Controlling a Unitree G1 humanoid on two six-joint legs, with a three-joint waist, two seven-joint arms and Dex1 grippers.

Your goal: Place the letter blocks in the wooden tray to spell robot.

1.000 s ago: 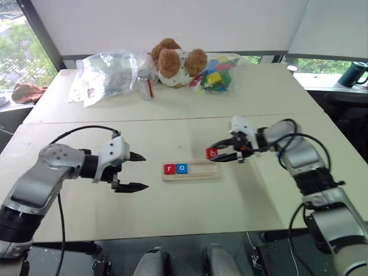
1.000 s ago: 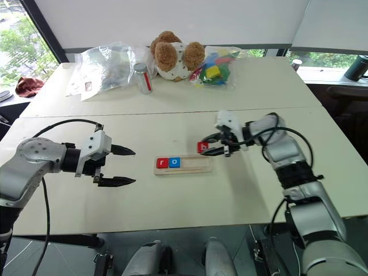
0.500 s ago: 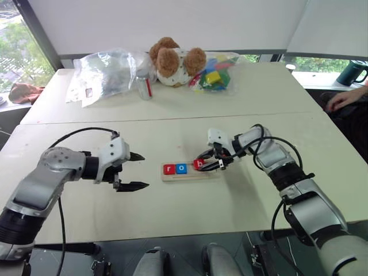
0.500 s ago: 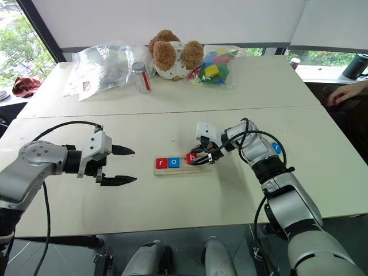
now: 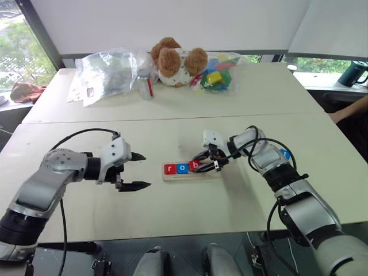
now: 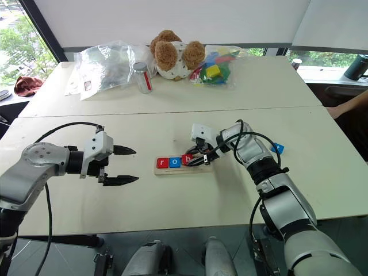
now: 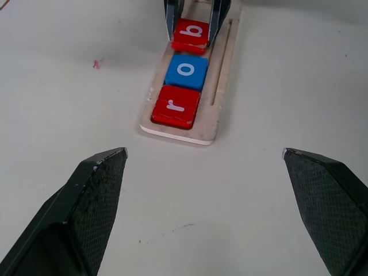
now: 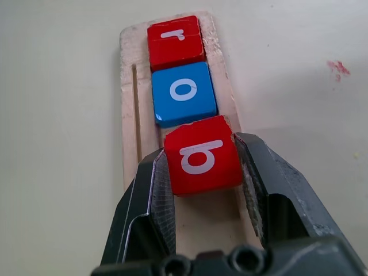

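The wooden tray (image 5: pixel 207 172) lies mid-table with a red r block (image 5: pixel 169 169) and a blue o block (image 5: pixel 182 168) at its left end. My right gripper (image 5: pixel 199 166) is shut on the red b block (image 8: pixel 202 154). It holds the block low over the tray, right beside the o and slightly tilted. My left gripper (image 5: pixel 140 171) hangs open and holds nothing, to the left of the tray. Another blue letter block (image 6: pixel 277 148) lies on the table to the right of my right arm.
At the back of the table are a teddy bear (image 5: pixel 175 60), a clear plastic bag (image 5: pixel 106 72), a small can (image 5: pixel 145 85) and a bag of coloured toy blocks (image 5: pixel 215 75). A dark mug (image 5: pixel 352 73) and a person's arm (image 5: pixel 351 109) are at the far right.
My right gripper has come down and to the left with the b block, from above the tray's right end to beside the o. The left gripper has stayed put.
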